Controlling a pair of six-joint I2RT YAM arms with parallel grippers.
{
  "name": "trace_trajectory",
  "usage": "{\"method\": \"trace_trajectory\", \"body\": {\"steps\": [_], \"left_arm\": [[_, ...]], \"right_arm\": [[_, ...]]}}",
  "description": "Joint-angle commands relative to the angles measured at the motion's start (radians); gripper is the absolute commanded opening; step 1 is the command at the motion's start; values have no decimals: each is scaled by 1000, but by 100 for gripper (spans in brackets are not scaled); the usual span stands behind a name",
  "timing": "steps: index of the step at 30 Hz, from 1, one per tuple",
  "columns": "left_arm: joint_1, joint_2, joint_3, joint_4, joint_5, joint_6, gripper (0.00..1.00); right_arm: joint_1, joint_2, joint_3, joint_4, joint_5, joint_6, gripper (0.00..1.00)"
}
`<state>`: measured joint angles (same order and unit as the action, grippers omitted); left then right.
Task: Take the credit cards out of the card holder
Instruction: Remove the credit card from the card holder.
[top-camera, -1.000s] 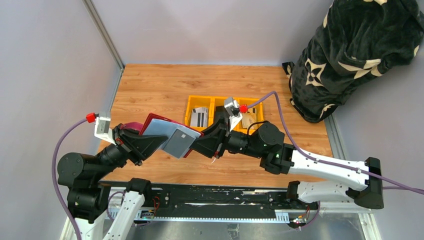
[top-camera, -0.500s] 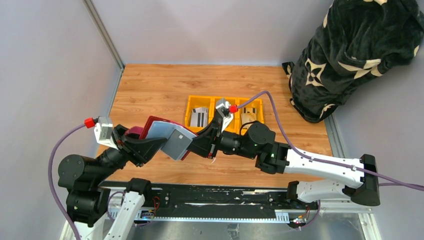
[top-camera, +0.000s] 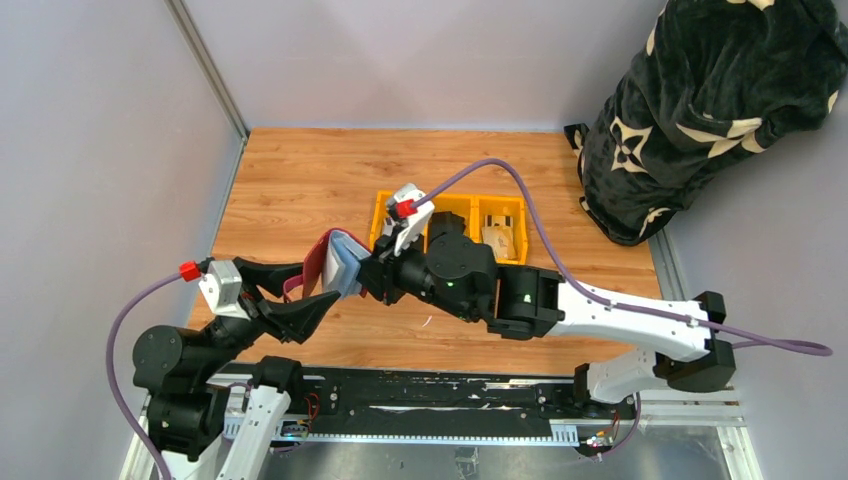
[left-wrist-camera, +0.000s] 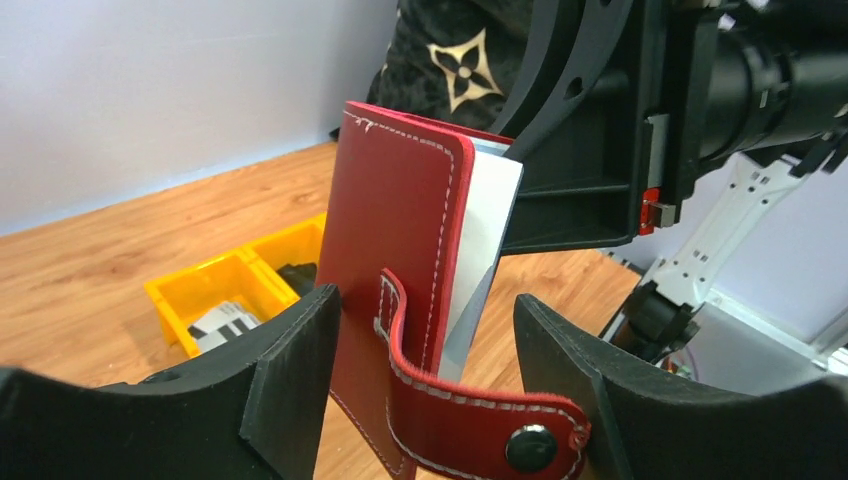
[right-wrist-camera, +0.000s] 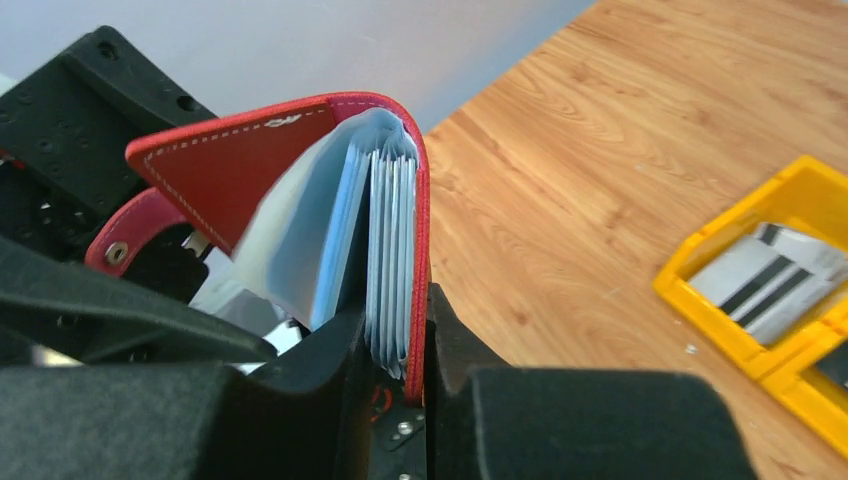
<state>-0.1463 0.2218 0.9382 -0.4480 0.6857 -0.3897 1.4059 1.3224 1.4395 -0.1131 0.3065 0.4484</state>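
Observation:
The dark red card holder hangs upright above the table, partly folded, its pale blue sleeves fanned out. My right gripper is shut on one cover and several sleeves at the holder's lower edge. My left gripper is open; in the left wrist view its fingers stand on either side of the card holder, apart from it, and the snap tab dangles free. Striped white credit cards lie in the yellow bin. A tan card lies in another compartment.
The yellow three-part bin sits mid-table behind the right wrist. A black patterned bundle stands at the back right corner. A metal post runs along the left wall.
My left gripper has opened and let go of the card holder. The right arm has swung left with the holder, which has folded up and turned upright.

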Motion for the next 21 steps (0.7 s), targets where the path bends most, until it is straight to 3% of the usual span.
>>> {"method": "trace_trajectory", "body": {"steps": [1,7,12,18,21], "left_arm": [[1,-44,-40,-4,29,107,67],[1,-88,-67,-11,-51,200,79],[1,-88,-85,-9,-100,260,99],[2,-98,-94,-21,-153,340,99],[2,-100,-72,-50,-197,382,95]], "right_arm": [[52,71,138,-132,177,-77,0],[107,158,240,-139,266,-130,0],[154,273,386,-178,328,-187,0],[183,358,506,-187,318,-225,0],[193,348,495,-192,337,-239,0]]}}
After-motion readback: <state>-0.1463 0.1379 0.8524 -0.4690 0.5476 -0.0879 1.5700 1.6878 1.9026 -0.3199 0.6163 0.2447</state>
